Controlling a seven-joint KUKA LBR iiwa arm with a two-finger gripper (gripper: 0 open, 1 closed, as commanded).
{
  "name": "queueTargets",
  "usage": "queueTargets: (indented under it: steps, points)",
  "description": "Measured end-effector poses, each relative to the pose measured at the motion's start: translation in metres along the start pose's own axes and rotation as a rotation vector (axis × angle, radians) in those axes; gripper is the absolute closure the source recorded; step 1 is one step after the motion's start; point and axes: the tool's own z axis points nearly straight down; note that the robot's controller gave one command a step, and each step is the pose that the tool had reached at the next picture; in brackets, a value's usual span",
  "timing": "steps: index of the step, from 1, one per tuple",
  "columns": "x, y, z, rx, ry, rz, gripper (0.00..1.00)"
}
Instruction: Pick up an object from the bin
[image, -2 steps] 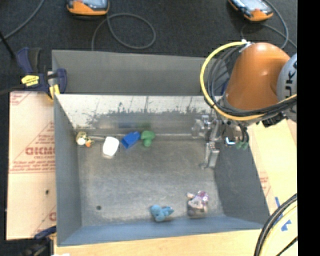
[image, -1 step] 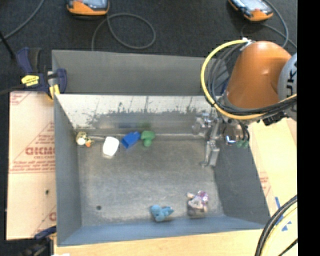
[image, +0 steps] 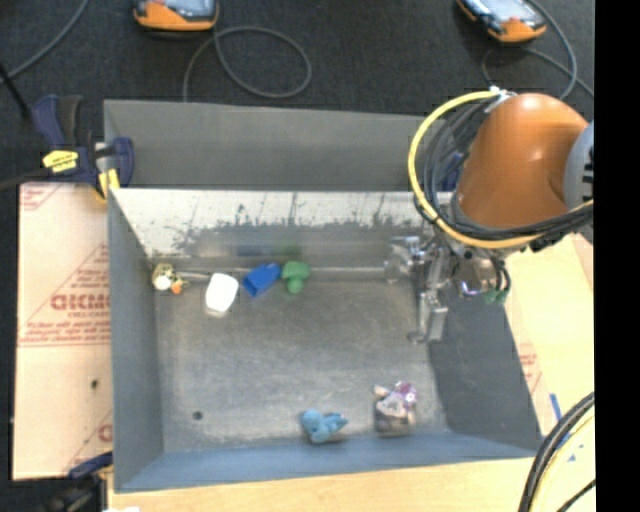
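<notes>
We see the pincer (image: 432, 322) at the right side of the bin (image: 300, 360), over bare grey floor. We cannot tell if it is spread or pressed together. The closest thing is a small purple and white toy (image: 396, 408) by the near wall, with a light blue toy (image: 322, 425) near its left.
</notes>
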Motion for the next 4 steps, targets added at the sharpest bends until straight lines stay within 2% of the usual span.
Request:
queueTargets:
  steps: [1, 2, 3, 4]
  points:
    - [0.023, -0.013, 0.033, 0.002, -0.001, -0.232, 0.00]
    - [0.049, -0.016, 0.047, 0.000, -0.001, -0.038, 0.00]
    - [0.065, -0.008, 0.091, 0.003, -0.007, 0.002, 0.00]
    - [0.075, -0.017, 0.140, 0.002, -0.007, -0.212, 0.00]
